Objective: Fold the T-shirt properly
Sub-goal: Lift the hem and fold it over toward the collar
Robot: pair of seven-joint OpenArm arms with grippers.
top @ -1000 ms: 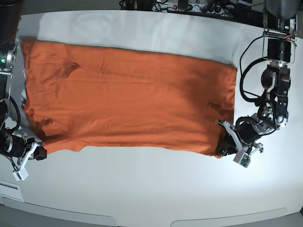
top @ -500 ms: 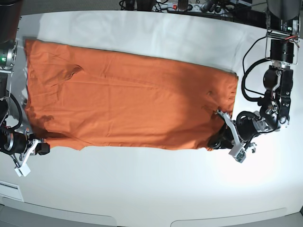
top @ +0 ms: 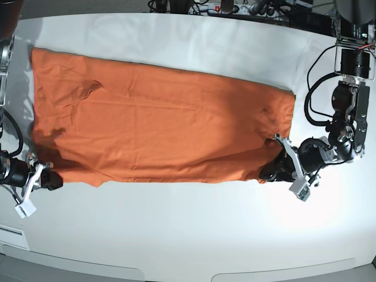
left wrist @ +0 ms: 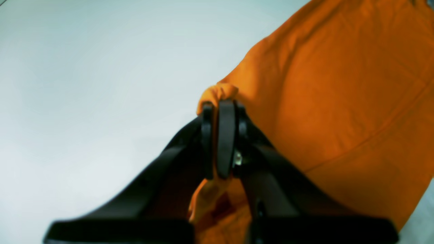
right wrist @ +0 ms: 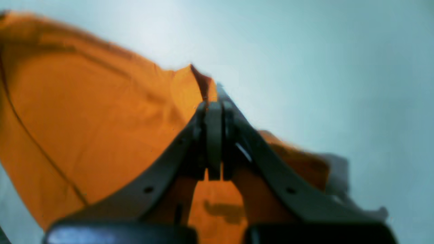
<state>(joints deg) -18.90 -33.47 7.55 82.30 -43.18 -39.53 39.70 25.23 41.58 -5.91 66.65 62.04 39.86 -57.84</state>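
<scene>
The orange T-shirt lies spread flat across the white table, its collar end at the left. My left gripper is shut on the shirt's near right corner. In the left wrist view this gripper pinches a bunched fold of the orange fabric. My right gripper is shut on the near left corner. In the right wrist view this gripper clamps the shirt's edge, lifted well off the table. The white tag is not in view.
Cables and a power strip lie along the table's back edge. Both arm bases stand at the table's left and right ends. A strip of bare white table runs between the shirt's near hem and the front edge.
Both grippers have moved a little away from the front edge, holding the shirt's near corners. The near hem has shifted back with them.
</scene>
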